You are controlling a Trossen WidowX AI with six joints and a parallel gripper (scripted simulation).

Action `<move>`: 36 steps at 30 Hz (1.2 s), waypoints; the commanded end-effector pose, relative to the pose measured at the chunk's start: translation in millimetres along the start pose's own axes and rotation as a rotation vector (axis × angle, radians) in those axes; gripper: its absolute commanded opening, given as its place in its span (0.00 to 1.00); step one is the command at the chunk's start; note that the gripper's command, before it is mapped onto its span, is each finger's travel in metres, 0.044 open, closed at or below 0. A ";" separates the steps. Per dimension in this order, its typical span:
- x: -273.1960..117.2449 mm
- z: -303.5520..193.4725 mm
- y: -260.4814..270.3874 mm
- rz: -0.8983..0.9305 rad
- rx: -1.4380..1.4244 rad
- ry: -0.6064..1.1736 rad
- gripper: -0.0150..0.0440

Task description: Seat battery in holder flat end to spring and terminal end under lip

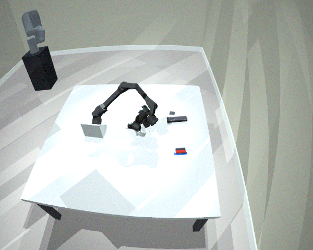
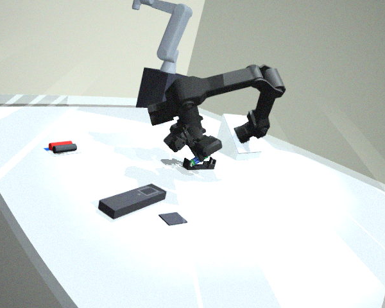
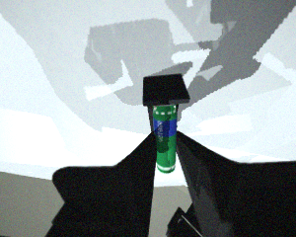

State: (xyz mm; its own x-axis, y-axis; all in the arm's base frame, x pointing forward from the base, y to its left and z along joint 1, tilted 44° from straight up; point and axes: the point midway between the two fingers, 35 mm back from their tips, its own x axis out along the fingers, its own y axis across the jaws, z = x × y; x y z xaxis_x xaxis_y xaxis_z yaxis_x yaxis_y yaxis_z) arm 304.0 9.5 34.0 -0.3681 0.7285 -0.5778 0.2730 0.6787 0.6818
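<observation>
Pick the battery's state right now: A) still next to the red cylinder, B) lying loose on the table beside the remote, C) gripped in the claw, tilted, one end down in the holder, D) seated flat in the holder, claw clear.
C: the green battery sits between the claw fingers, slanted into the black holder.
</observation>
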 end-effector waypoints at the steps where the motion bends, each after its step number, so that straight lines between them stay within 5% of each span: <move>1: -1.0 3.3 -0.2 -0.007 -0.007 -0.032 0.35; 36: 6.6 2.1 -1.6 -0.035 0.005 -0.202 0.35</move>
State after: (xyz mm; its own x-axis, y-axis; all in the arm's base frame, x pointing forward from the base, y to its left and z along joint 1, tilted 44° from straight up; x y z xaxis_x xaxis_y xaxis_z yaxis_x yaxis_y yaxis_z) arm 298.9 14.6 30.3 -0.2230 0.7123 -0.6655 0.2746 0.7009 0.6582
